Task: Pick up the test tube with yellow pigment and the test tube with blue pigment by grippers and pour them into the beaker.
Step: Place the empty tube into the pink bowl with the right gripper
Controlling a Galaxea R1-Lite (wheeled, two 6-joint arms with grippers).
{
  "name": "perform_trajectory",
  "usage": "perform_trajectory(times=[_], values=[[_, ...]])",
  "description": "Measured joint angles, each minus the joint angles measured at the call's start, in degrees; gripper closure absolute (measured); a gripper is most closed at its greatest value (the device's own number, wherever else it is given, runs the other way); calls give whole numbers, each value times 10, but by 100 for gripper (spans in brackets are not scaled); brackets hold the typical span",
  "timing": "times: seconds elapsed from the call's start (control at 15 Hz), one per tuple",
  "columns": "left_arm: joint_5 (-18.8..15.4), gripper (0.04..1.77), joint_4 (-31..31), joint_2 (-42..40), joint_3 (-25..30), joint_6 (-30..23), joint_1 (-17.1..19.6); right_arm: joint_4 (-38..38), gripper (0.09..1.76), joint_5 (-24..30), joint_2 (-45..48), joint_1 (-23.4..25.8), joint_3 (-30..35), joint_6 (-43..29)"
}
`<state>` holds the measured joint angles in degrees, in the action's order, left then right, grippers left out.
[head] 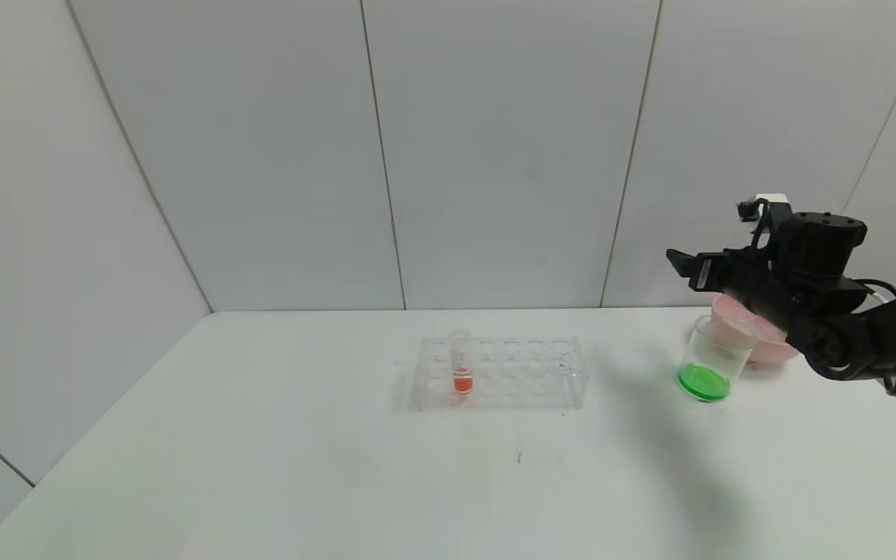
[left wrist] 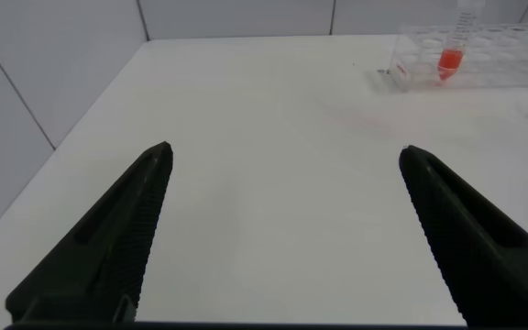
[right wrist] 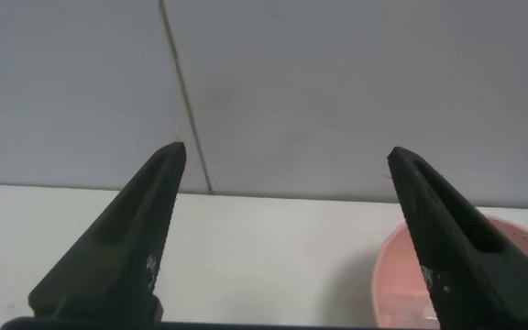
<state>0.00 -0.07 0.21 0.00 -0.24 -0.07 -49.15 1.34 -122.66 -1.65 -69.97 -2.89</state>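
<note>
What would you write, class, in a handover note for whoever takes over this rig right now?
Right gripper: open, empty, raised above the beaker and pink bowl.
Left gripper: open, empty, raised over bare table.
Beaker holds green liquid, so both pigments look poured.
Rack holds only the orange tube; yellow and blue tubes are not visible.
Left: probably just retracting the arm.

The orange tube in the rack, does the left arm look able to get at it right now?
Probably yes. The left gripper is open over bare table, and the orange tube stands alone in the rack with nothing between them. The right gripper is off by the beaker.
</note>
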Motion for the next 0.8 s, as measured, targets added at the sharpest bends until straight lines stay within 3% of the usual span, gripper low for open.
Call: perform_trajectory(times=[0.4, 0.8], values=[[0, 5, 0, 0, 0, 0, 0, -7, 20, -12, 162, -64, 163, -12], [0, 5, 0, 0, 0, 0, 0, -6, 17, -13, 396, -77, 341, -11]])
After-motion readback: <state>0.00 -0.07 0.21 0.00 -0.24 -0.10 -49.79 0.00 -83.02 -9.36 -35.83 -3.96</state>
